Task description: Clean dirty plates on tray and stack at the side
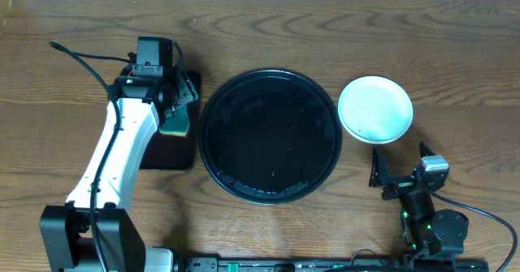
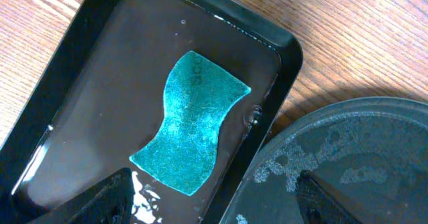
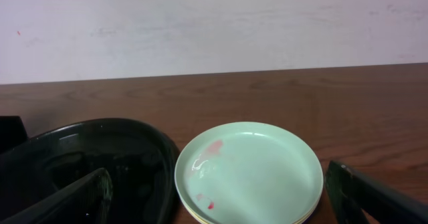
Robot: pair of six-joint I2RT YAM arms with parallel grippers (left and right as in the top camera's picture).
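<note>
Left gripper spread wide, empty, over one sponge in one rectangular tray. Right gripper spread, empty. One round tray. Stacked plates: mint over yellow rim.

Left arm stretched forward, left hand spread wide, right hand spread wide

readable text: none for you | closest candidate: faint embossed marks on the teal sponge, near its upper end, too blurred for you to read | sponge lies in the rectangular black tray | you see the marks in the left wrist view only
</note>
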